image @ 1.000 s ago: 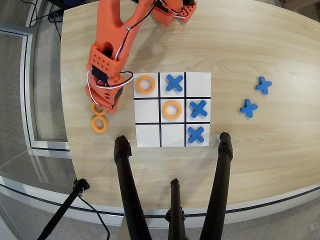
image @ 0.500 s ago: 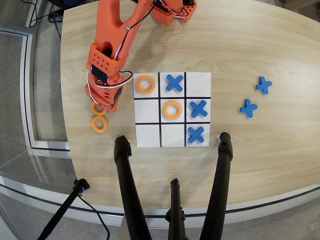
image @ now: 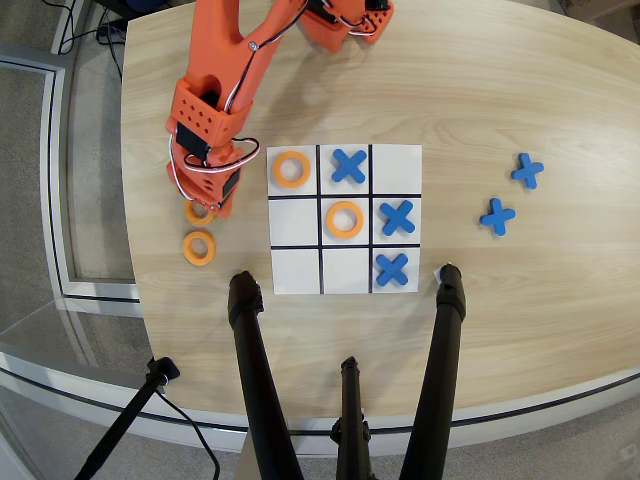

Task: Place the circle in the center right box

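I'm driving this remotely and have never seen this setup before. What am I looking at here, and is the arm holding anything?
This is one overhead view looking straight down at a wooden table. The orange arm reaches down from the top, and its gripper sits over an orange ring left of the white nine-cell board. Whether it grips that ring is hidden. A second loose ring lies below. The board holds two rings and three blue crosses; two spare crosses lie right. The black legs at the bottom look like a camera stand.

Bright, even light; sharp overhead view with soft, faint shadows.
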You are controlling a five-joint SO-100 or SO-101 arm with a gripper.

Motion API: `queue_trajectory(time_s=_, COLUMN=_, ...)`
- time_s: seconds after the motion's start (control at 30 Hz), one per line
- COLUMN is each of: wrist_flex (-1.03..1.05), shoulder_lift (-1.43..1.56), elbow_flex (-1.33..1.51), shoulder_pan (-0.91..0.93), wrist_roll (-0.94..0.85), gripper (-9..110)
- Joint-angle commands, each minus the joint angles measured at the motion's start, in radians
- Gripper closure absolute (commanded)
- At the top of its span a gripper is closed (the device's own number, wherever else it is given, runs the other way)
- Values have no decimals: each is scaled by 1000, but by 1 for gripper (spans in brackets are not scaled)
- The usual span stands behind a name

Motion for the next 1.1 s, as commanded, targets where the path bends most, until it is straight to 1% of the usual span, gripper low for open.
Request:
queue_trajectory(time_s=0.0, wrist_flex=3, shoulder_lift=41, elbow_flex=3, shoulder_pan=8, wrist_roll=-6, gripper=86)
queue_trajectory(time_s=0.13, wrist_flex=6, shoulder_lift=41, elbow_flex=-2, shoulder_pan=8, wrist_roll=3, gripper=86)
queue_trajectory(time_s=0.33, wrist_flex=77, shoulder_lift=51, elbow_flex=-48, shoulder_pan=3, wrist_roll=18, gripper=86)
queue_trajectory(time_s=0.73, wrist_flex=84, shoulder_lift=61, elbow_flex=-25, shoulder_pan=2, wrist_roll=20, gripper=86)
queue_trajectory(time_s=0.93, wrist_flex=253, shoulder_lift=84, elbow_flex=-141, shoulder_pan=-14, wrist_roll=46, gripper=86)
queue_trajectory(time_s=1.07, wrist_flex=276, shoulder_lift=97, elbow_flex=-153, shoulder_pan=-26, wrist_roll=61, gripper=86)
